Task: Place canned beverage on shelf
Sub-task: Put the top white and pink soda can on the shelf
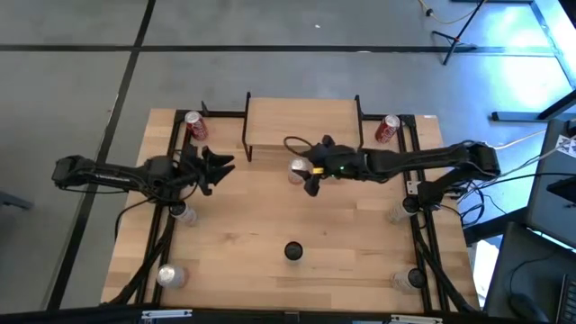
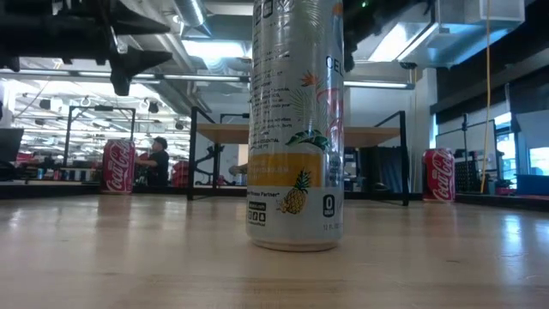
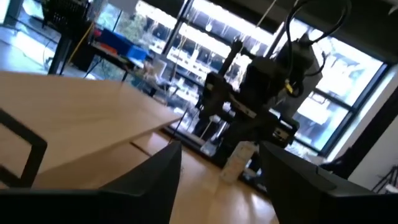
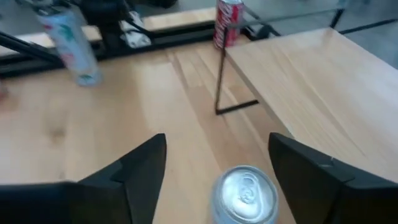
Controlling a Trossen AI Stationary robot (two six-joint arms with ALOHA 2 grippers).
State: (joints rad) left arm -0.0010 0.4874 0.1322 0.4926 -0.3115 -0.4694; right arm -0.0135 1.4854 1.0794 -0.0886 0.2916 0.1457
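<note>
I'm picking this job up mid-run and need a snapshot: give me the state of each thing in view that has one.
Shelf: top bare, no can on it.
Silver-topped can: upright on table in front of shelf, below right end effector's fingers, not lifted.
Right end effector: open, above that can.
Left end effector: open, holding nothing, left of shelf.
Two red cans: upright beside the shelf ends.
Pineapple can: upright on table.

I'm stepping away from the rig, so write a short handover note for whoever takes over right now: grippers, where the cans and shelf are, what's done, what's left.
Right gripper: open, above a silver-topped can standing on the table in front of the shelf; not gripped.
Left gripper: open, empty, waiting left of the shelf.
Done: nothing on the shelf.
Left: lower to the can, close on it, lift, set it on the shelf.
</note>
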